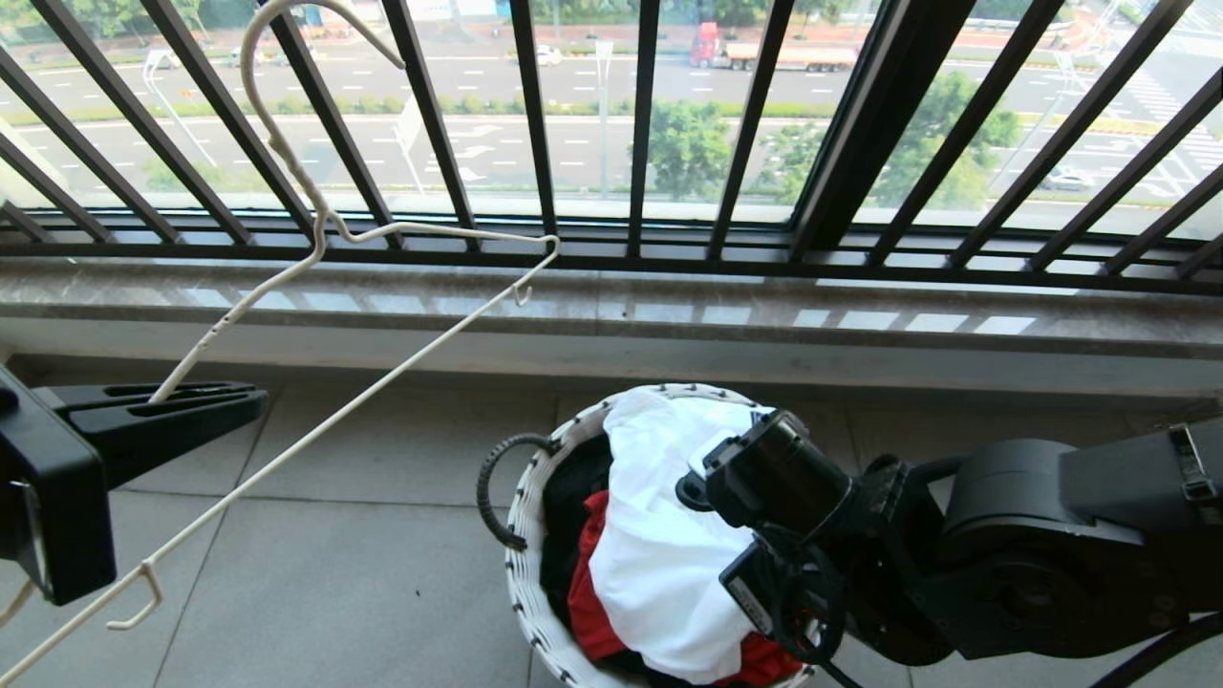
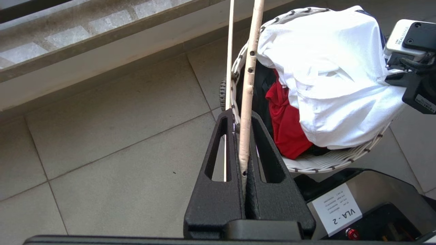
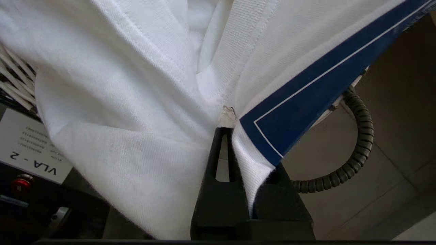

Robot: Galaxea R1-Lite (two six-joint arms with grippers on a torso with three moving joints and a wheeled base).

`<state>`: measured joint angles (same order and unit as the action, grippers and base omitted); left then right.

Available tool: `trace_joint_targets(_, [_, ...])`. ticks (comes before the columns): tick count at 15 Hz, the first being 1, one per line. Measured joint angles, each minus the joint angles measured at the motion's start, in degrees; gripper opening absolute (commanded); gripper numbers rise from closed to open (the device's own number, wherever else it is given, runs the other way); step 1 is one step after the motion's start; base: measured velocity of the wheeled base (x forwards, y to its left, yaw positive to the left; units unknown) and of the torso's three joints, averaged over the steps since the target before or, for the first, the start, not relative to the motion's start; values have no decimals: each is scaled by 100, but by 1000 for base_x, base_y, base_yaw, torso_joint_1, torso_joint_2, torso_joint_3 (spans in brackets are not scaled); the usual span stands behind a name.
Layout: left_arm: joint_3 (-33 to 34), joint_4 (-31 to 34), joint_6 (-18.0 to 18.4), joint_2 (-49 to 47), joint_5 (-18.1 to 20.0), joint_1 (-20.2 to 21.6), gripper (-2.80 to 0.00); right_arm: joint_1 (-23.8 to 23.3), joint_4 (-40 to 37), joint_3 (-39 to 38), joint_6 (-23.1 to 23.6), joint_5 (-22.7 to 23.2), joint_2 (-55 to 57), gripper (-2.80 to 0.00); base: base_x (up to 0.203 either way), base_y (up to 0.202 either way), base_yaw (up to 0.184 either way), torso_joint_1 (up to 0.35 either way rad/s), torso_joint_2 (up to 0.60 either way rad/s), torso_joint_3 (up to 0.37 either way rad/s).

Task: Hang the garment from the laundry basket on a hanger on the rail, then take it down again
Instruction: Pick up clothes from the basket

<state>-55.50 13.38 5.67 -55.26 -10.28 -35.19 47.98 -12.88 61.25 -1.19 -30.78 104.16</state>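
Right gripper (image 3: pixel 235 136) jaws pinching soft white garment (image 3: pixel 136 102); left gripper (image 2: pixel 242 136) jaws clamping thin wire hanger (image 1: pixel 315 248).

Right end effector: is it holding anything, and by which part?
Yes. The right end effector is shut on the white T-shirt, pinching a fold of fabric beside its ribbed collar and navy graphic edge.

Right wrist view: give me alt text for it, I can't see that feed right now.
The right gripper is shut on a fold of the white T-shirt, pinching it beside the ribbed collar and the navy chest graphic. One black looped handle of the laundry basket curves past grey floor tiles.
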Motion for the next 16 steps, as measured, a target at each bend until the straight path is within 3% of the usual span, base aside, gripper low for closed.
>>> trace_joint_targets(3, [9,6,6,0,-9,0,-280,-89,-876,-99,278,-6,-212,-280,0,0,0,0,0,0])
trace_joint_targets(6, [2,9,5,-2,-6,2,-280,-463,-1561,-341,928,-9,-502,-280,0,0,0,0,0,0])
trace_joint_targets(9, [2,25,7,-26,7,0,-280,-879,-1588,-655,1647,-14,-768,-280,0,0,0,0,0,0])
trace_joint_targets(13, [37,37,20,-72,15,-16,-280,-776,-1358,-715,1658,327,-1042,-280,0,0,0,0,0,0])
trace_joint_targets(16, [40,37,37,-89,15,-22,-280,-322,-373,-826,1483,891,-1070,-280,0,0,0,0,0,0])
